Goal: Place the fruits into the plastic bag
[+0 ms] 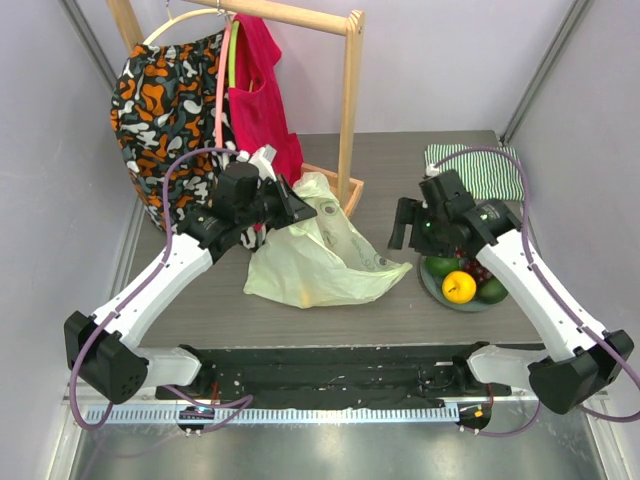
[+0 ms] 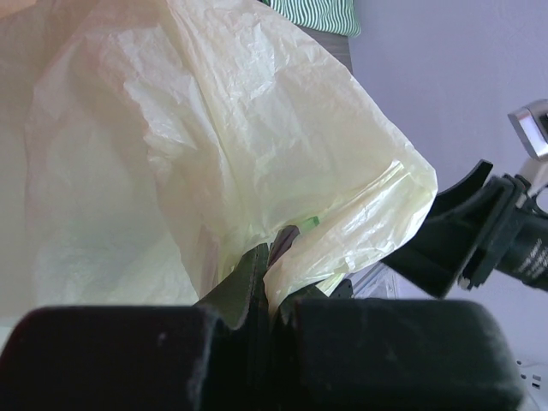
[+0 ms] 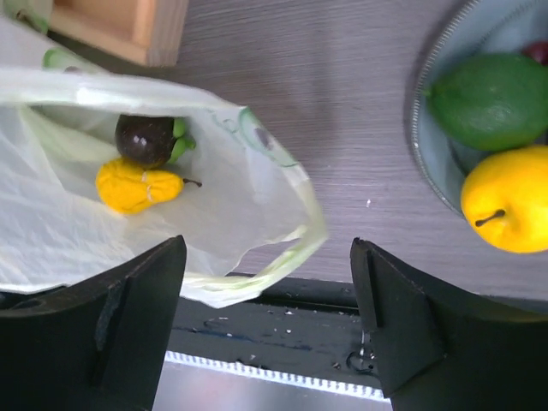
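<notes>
Plastic bag (image 1: 310,262) clamped by left end effector (image 2: 272,257); right end effector (image 3: 267,253) spread, alone seeing fruits (image 3: 137,186) inside.

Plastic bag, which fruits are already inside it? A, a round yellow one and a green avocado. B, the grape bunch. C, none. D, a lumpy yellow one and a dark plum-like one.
D: the right wrist view shows the lumpy yellow fruit and the dark plum-like fruit lying inside the plastic bag, while the round yellow fruit and green avocado sit on the plate.
</notes>
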You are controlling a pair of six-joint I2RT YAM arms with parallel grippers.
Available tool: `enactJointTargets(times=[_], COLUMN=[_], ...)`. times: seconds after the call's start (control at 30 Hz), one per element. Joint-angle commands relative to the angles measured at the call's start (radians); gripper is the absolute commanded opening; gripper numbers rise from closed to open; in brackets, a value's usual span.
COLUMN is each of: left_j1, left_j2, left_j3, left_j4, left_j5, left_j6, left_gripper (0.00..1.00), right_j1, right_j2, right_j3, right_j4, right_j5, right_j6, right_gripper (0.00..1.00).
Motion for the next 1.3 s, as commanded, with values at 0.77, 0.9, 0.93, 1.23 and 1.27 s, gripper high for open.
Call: enactJointTargets(times=[0.77,0.9,0.93,1.23,1.27], left_j1=[0.005,0.005,0.005,0.005,0.003], left_j2=[-0.017,-0.031,-0.038,-0.090,-0.104], left_j3=[0.045,0.051,0.059,0.148,0.151], left_j4=[0.031,0.056,0.057,0.062,0.062], left_j5=[-0.005,0.000,-0.005,-0.032,-0.042], left_j6=[0.013,0.025,0.029,0.000,-0.004], left_gripper=[0.00,0.00,0.00,0.00,0.00], right_j1=[-0.188,-0.189,-0.188,-0.186,-0.186], right_j2=[0.042,-0.049,-0.070,-0.178,-0.178], right_j3=[-0.074,0.008,0.022,0.115,0.114], right_j4=[0.039,0.135,0.195,0.442,0.451], right_j5=[-0.380,-0.339,-0.333,-0.397,-0.406], right_j6=[0.027,0.041,0.041,0.021,0.021], right_gripper=[0.18,0.01,0.01,0.01,0.01])
